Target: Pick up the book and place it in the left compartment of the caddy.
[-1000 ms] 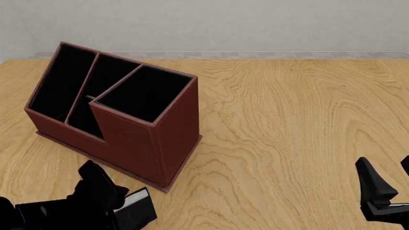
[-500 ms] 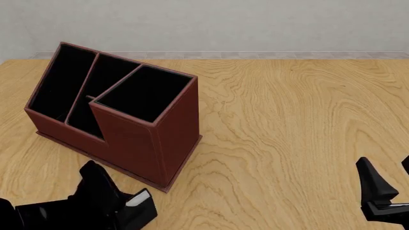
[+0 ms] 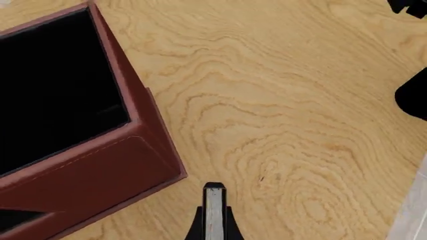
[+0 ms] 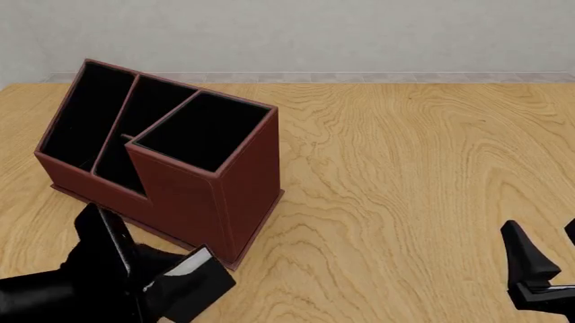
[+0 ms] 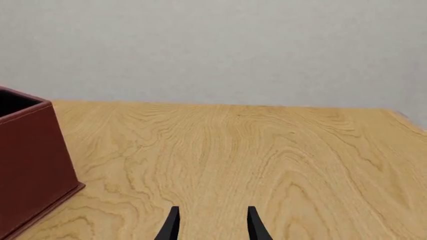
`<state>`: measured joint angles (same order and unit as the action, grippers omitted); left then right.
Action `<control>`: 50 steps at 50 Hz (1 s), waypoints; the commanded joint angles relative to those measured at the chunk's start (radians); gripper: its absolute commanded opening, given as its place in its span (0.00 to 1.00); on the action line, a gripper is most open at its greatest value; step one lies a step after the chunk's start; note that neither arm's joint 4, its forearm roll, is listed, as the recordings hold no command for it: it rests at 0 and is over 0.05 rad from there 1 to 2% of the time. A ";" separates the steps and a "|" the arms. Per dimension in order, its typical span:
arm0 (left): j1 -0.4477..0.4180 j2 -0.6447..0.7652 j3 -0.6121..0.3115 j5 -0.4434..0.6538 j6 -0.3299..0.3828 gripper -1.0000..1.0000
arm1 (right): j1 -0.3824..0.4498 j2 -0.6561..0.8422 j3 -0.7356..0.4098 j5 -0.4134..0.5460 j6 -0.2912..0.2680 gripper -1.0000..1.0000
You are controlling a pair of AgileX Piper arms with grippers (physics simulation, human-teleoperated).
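Fingers of the left gripper [image 3: 212, 220] are clamped flat against the covers of the book [image 3: 213, 212], so the left wrist view sees only its white page edge end-on between two black tips — a grip that should let the book go down edge-first. Beside it stands a corner of the caddy [image 3: 100, 165], one black compartment showing nothing inside.

From the front, the left gripper [image 4: 148, 286] holds the book [image 4: 188, 279] tilted at the near left of the table [image 4: 404, 168], close in front of the caddy's [image 4: 242, 182] tall square section. All three compartments look empty as far as their dark interiors show, so the left one, farthest from the book, has yet to be filled. The right gripper [image 4: 543, 259] waits at the near right, well apart.

In the right wrist view, the right gripper [image 5: 212, 225] has its fingers apart, holding nothing, and one caddy [image 5: 30, 165] wall shows.
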<state>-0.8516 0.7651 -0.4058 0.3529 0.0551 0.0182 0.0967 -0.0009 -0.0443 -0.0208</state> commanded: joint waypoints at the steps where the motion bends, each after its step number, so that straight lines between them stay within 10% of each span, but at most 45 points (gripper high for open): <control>1: -0.058 -0.129 -0.073 0.060 -0.017 0.00 | -0.004 -0.004 0.000 0.003 0.005 1.00; 27: -0.001 -0.440 -0.187 0.058 0.108 0.00 | -0.016 -0.021 -0.001 0.014 0.017 1.00; 50: 0.542 -0.568 -0.283 0.090 0.123 0.00 | -0.014 -0.017 -0.002 0.013 0.023 1.00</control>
<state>-0.5226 0.2409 -0.6331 0.4374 0.1628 0.0021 0.0737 -0.0032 -0.0273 0.0012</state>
